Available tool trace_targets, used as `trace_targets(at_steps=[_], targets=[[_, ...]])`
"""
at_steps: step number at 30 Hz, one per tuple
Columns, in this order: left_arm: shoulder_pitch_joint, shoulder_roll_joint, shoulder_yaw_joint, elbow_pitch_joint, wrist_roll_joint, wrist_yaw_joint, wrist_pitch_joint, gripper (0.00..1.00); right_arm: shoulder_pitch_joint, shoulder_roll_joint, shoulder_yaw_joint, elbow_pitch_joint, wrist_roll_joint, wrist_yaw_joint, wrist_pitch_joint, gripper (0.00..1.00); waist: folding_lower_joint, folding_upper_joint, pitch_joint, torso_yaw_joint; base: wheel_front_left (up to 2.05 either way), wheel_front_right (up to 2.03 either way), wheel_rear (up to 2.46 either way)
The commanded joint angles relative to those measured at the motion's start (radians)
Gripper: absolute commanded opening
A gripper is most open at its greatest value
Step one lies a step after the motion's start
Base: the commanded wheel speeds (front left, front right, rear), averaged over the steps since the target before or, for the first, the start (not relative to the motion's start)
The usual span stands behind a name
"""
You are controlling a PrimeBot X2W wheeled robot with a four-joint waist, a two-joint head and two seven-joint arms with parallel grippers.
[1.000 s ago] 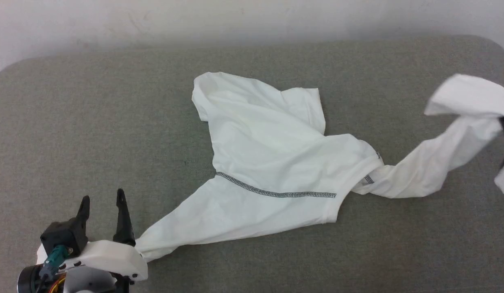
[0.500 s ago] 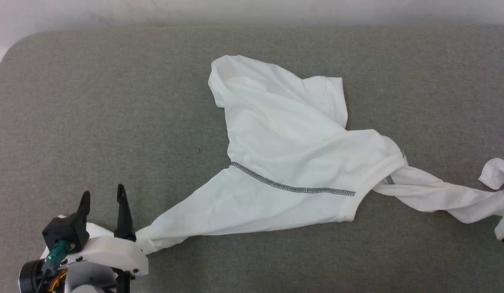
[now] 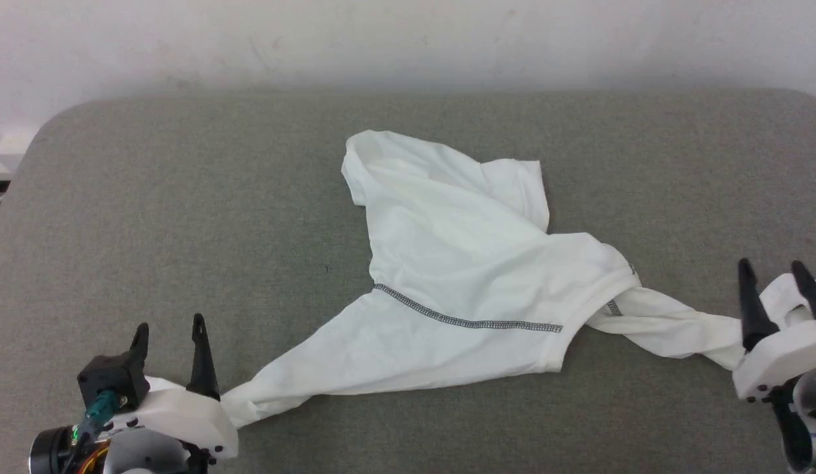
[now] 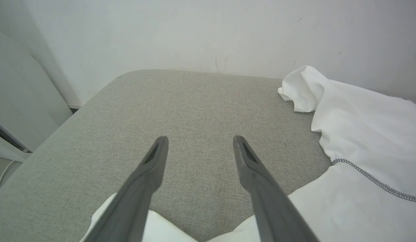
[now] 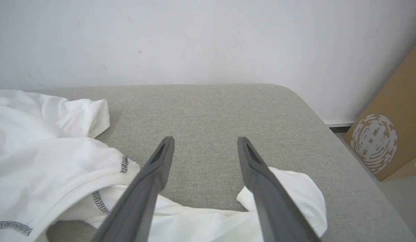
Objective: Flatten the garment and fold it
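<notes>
The left end effector and right end effector both stand wide open, holding nothing. The garment lies crumpled on the tabletop between them, with a sleeve running beneath each one's fingers.

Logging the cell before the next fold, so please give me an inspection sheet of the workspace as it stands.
Surface: grey fabric-covered table with rounded corners.
Job's things: white garment is not flat; the body is bunched, both sleeves are drawn out sideways, and the one on the robot's right is twisted.
Clutter: nothing seen.
Grippers: left gripper is open, with a sleeve end lying under it. Right gripper is open, with the cuff lying loose below its fingers.
Cables: coloured wiring at the left wrist.
Surroundings: white wall behind the table; cardboard box on the floor off the right end.
</notes>
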Motion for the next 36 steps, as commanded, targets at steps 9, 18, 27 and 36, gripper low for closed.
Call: trace_targets(at_steps=[9,18,27,36], targets=[[-0.035,0.014,-0.092,-0.011,0.022,-0.043,0.113,1.0,0.152,0.087,0.146,-0.265,0.065,-0.002,0.119,1.0,0.0001,0.0,-0.057,-0.014,0.0,0.0,0.0],[-0.213,-0.055,-0.299,0.052,0.039,-0.181,0.352,1.0,0.198,0.113,0.217,-0.415,0.071,-0.002,0.187,1.0,0.0001,0.0,-0.008,-0.053,0.0,0.0,0.0],[-0.355,-0.094,-0.401,0.226,0.011,-0.28,0.59,1.0,0.167,0.121,0.243,-0.462,0.064,-0.002,0.196,1.0,0.0001,0.0,0.08,-0.098,0.0,0.0,0.0],[-0.391,-0.12,-0.459,0.35,-0.046,-0.307,0.831,0.0,0.138,0.123,0.238,-0.457,0.064,-0.002,0.182,1.0,0.0001,0.0,0.109,-0.113,0.0,0.0,0.0]])
